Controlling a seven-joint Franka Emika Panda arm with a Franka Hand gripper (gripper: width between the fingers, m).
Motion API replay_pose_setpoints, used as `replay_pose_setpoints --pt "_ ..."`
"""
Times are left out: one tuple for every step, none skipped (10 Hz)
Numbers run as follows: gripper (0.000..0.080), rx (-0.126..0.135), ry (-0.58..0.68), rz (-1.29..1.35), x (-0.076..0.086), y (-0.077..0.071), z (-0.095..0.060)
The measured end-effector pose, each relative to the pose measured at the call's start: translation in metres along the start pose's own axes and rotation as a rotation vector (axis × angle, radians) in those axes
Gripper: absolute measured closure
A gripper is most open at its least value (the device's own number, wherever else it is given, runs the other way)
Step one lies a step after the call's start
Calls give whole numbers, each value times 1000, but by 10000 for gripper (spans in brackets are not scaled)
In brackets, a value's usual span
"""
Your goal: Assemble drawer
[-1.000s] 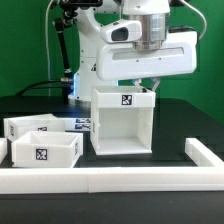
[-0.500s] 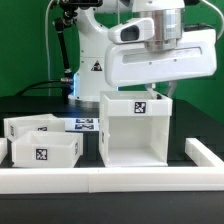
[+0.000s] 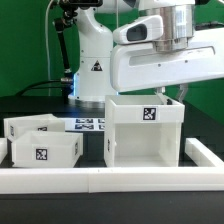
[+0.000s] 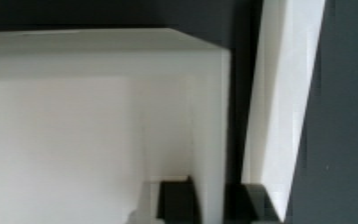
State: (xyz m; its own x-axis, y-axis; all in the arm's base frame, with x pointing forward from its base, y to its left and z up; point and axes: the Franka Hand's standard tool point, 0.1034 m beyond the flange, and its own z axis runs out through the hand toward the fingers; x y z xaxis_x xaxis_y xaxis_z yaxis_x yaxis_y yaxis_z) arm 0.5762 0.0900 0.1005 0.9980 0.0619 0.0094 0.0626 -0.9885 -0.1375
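The drawer's large white hollow casing [image 3: 145, 135] stands upright on the black table at the exterior view's right, its tag facing the camera. My gripper [image 3: 160, 96] comes down onto the casing's top edge and is shut on its wall. In the wrist view the gripper [image 4: 217, 205] has one dark finger [image 4: 176, 202] inside the casing [image 4: 87, 120] and the other outside, with the thin white wall between them. Two small open-topped white trays lie at the exterior view's left, one nearer [image 3: 42, 148] and one behind it [image 3: 28, 125].
The marker board [image 3: 86, 124] lies flat behind the trays. A long low white border rail [image 3: 100, 180] runs along the front and turns back at the exterior view's right [image 3: 205, 153], close to the casing. The arm's white base [image 3: 95, 60] stands behind.
The casing has moved with my gripper to the exterior view's right and nearer the camera. The trays and the marker board have not moved.
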Motion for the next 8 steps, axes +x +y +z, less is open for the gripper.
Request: replay_pose_setpoints --pt "756 2 6 1 7 2 -1" --pt "756 3 7 12 10 2 -1" --pt "755 3 9 14 10 1 -2" --pt "755 3 9 13 10 2 -2" --pt "755 4 10 40 10 1 -2" --pt "755 5 13 106 11 0 -3" --pt "755 5 16 168 11 0 -3" --pt "755 6 19 216 12 -1 -3"
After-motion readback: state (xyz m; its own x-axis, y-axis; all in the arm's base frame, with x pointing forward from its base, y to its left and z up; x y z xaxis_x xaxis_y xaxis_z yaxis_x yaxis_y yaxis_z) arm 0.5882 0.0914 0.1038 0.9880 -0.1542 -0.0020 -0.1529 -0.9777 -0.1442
